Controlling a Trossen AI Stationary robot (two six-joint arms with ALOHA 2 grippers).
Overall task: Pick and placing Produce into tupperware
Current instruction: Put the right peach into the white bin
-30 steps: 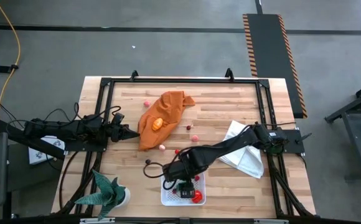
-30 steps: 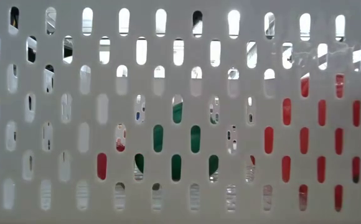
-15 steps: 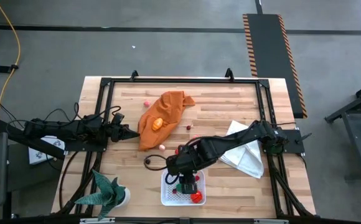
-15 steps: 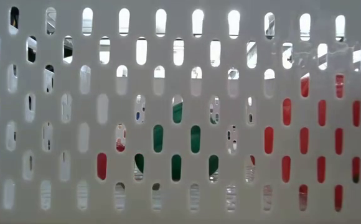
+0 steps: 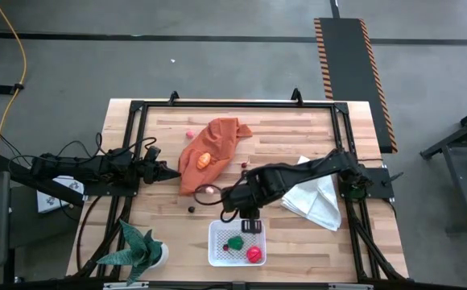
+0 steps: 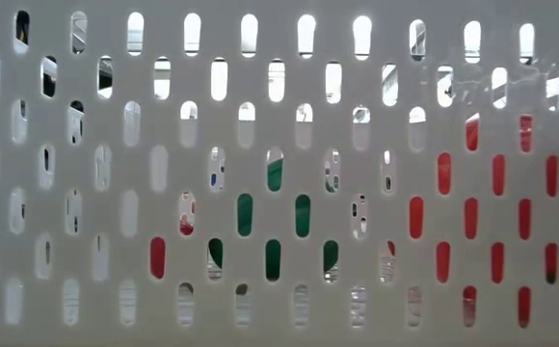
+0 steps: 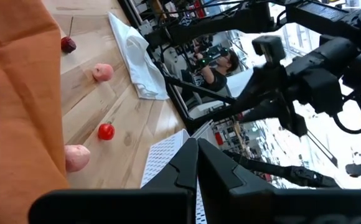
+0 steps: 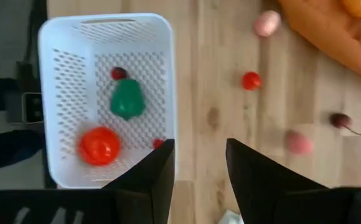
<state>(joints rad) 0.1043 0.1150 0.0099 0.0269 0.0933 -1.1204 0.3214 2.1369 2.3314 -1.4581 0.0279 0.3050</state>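
A: Four pieces of produce sit inside the tupperware (image 8: 106, 99) by my count: a green piece (image 8: 127, 99), a big red piece (image 8: 99, 145), a dark berry (image 8: 119, 73) and a small red bit (image 8: 158, 144) by the wall.

B: Where's the tupperware?

A: Near front edge of the table (image 5: 298, 129), just right of the green plant (image 5: 141, 246). The low view looks straight into its perforated wall (green and red show thru the slots).

B: Right gripper?

A: Right gripper (image 8: 198, 163) hangs above the table just behind the tupperware's rim, fingers (image 8: 250, 165) apart w/ bare wood in the gap. Nothing held.

B: Loose produce?

A: Pink piece (image 8: 267, 22) next to the orange cloth (image 5: 209, 149), small red piece (image 8: 251, 80), another pink piece (image 8: 299, 142), a dark cherry (image 8: 340, 120) w/ stem. An orange piece (image 5: 204, 159) lies on the cloth.

B: Left arm?

A: Left gripper (image 7: 197, 163) waits at the table's left side, tip near the orange cloth, fingers pressed together, empty. A white cloth (image 5: 316, 201) lies on the right.
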